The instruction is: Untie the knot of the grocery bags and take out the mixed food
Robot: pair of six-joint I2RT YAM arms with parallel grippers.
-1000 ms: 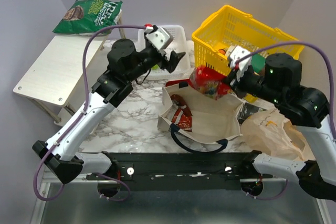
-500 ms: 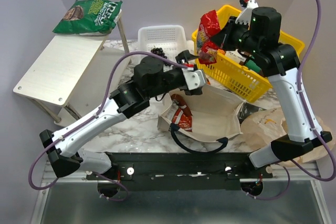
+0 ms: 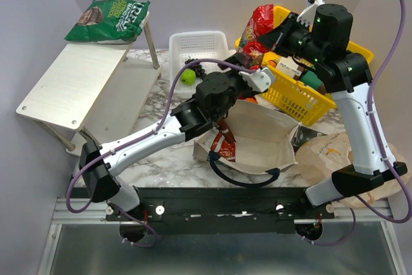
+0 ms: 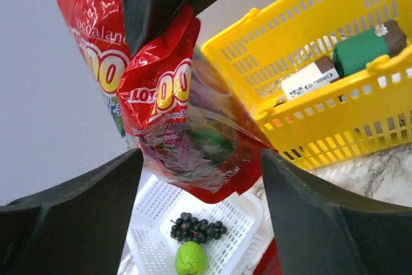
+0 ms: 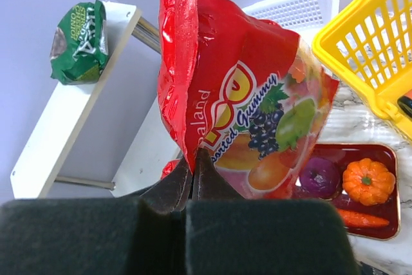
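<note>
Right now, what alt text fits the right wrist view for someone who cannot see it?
The right end effector, shut, holds a red gummy packet up by its edge. Behind it: a dark red tray with purple onion, pumpkin and carrot, and a green snack bag on a white shelf.

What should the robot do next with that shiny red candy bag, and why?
Probably close the open left gripper on the shiny red plastic gummy packet: its fingers sit either side of it, while the shut right gripper holds it up by one edge.
</note>
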